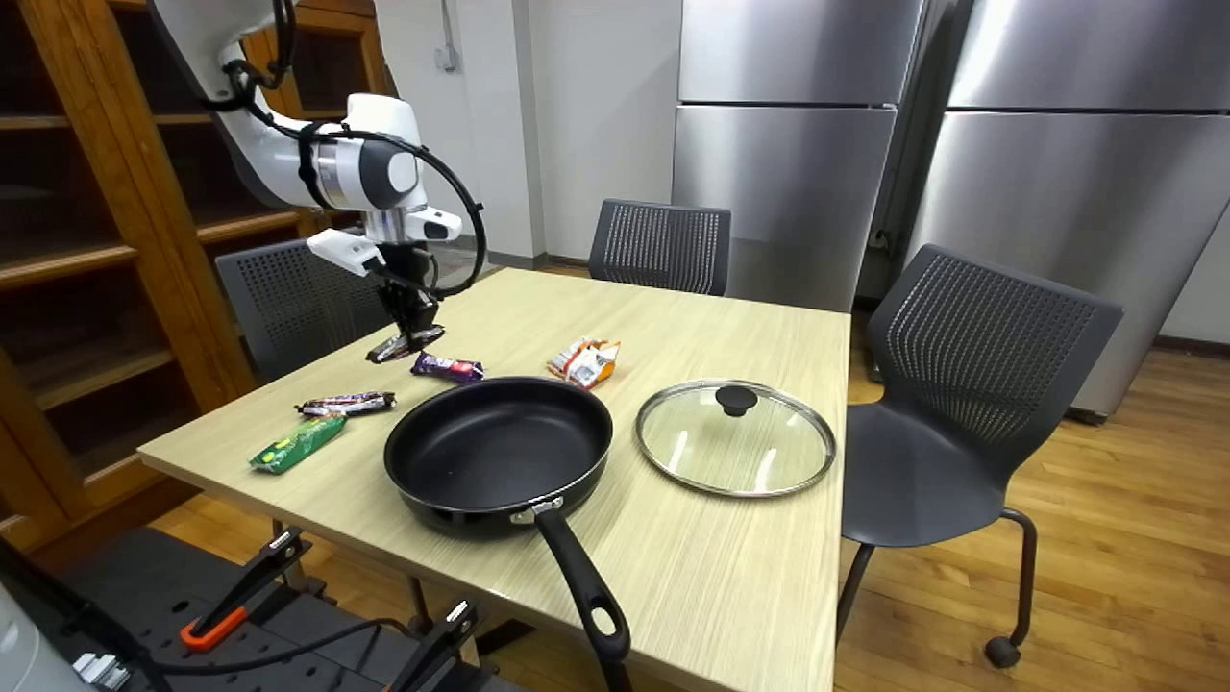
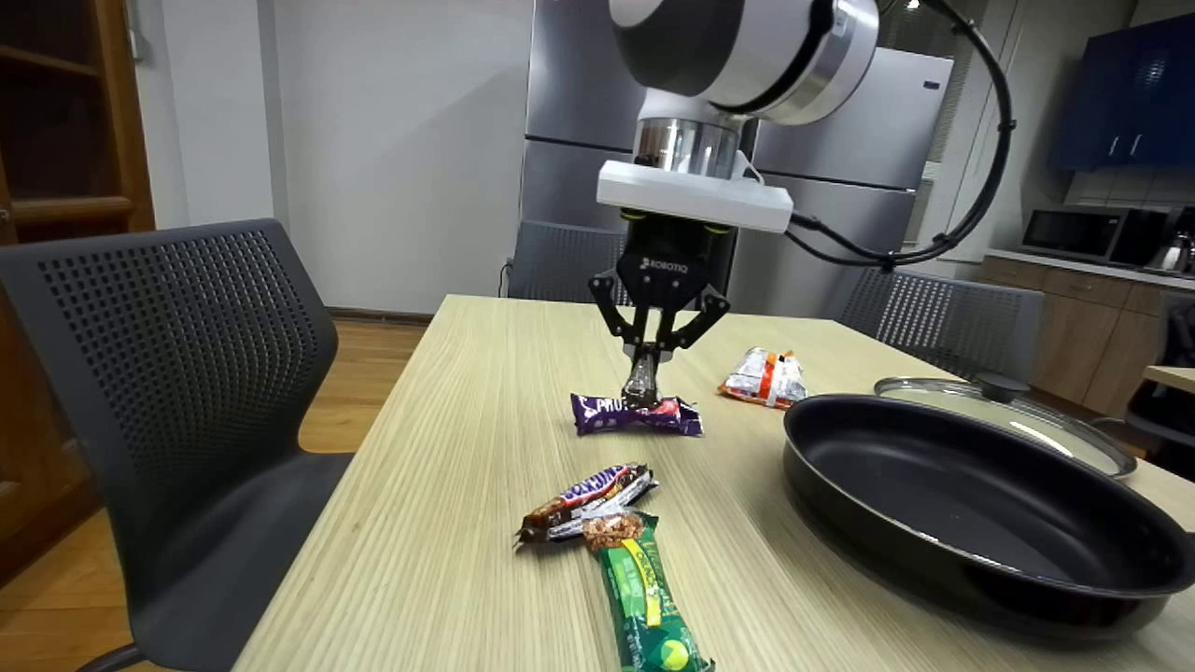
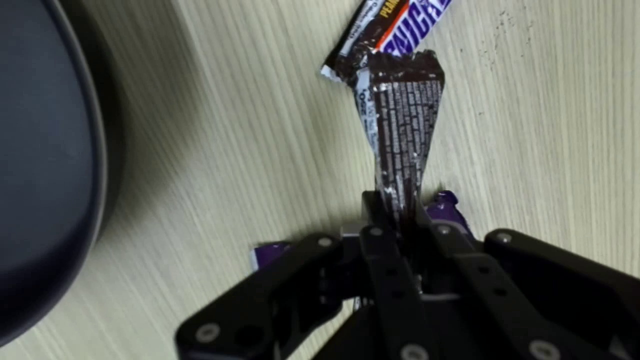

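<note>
My gripper (image 3: 400,212) is shut on a brown-wrapped bar (image 3: 406,117) with small white print. The bar sticks out past the fingertips and is held above the table. In both exterior views the gripper (image 1: 413,322) (image 2: 651,350) points down, with the held bar (image 1: 386,348) (image 2: 641,385) at its tips. A purple bar (image 2: 597,414) lies on the table under or close to the gripper; the fingers partly hide it in the wrist view (image 3: 270,253). A Snickers bar (image 2: 583,495) and a green bar (image 2: 644,588) lie nearby; the Snickers also shows in the wrist view (image 3: 395,30).
A black frying pan (image 1: 500,452) stands on the table (image 1: 673,567), its handle over the edge. A glass lid (image 1: 735,442) lies beside it. A silver and orange snack bag (image 1: 586,362) lies behind the pan. Chairs (image 1: 961,375) stand around the table.
</note>
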Robot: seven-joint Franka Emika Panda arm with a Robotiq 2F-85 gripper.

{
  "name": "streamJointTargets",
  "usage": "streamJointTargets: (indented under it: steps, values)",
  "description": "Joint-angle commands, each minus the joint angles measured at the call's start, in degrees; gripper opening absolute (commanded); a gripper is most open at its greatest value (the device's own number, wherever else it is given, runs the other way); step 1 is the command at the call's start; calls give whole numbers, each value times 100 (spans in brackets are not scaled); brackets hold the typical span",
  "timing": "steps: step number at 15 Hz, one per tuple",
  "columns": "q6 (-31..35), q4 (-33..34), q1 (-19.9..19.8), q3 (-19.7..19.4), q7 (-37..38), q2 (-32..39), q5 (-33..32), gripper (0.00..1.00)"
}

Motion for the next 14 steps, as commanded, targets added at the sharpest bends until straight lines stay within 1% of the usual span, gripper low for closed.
streamJointTargets:
  steps: [1, 6, 10, 14]
  values:
    - [321, -931, -217, 5, -56, -749, 128, 3]
    - [427, -1598, -552, -68, -180, -1306, 130, 3]
    - [457, -1947, -890, -137, -407, -1573, 155, 3]
    - [415, -2162, -1197, -248, -644, -1715, 125, 3]
